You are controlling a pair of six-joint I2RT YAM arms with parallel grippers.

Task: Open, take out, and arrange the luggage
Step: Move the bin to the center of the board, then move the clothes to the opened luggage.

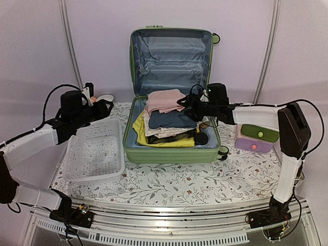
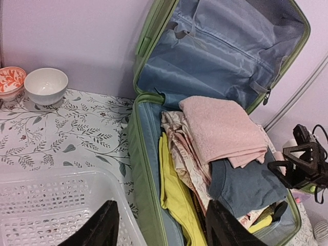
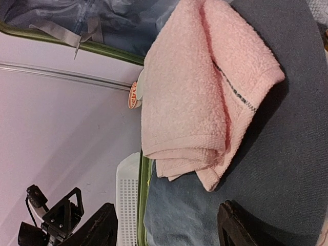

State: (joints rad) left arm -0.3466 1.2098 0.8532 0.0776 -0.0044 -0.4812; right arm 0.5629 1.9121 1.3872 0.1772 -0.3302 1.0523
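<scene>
Green luggage (image 1: 171, 155) lies open in the middle of the top view. Its lid stands up at the back, so the clothes can be reached. Inside is a pile: a pink towel (image 1: 164, 100) on top, a blue cloth (image 1: 171, 120) under it, and a yellow cloth (image 1: 139, 128) at the left edge. The right gripper (image 3: 168, 210) hangs just over the pile with its fingers apart, holding nothing. I think it is there to take the towel first, since that is the top thing. The left gripper (image 2: 162, 210) hangs at the left, near the far corner of the white basket (image 1: 97, 154), fingers apart and empty too. The basket sits just beside the luggage, likely so the clothes have a short trip.
</scene>
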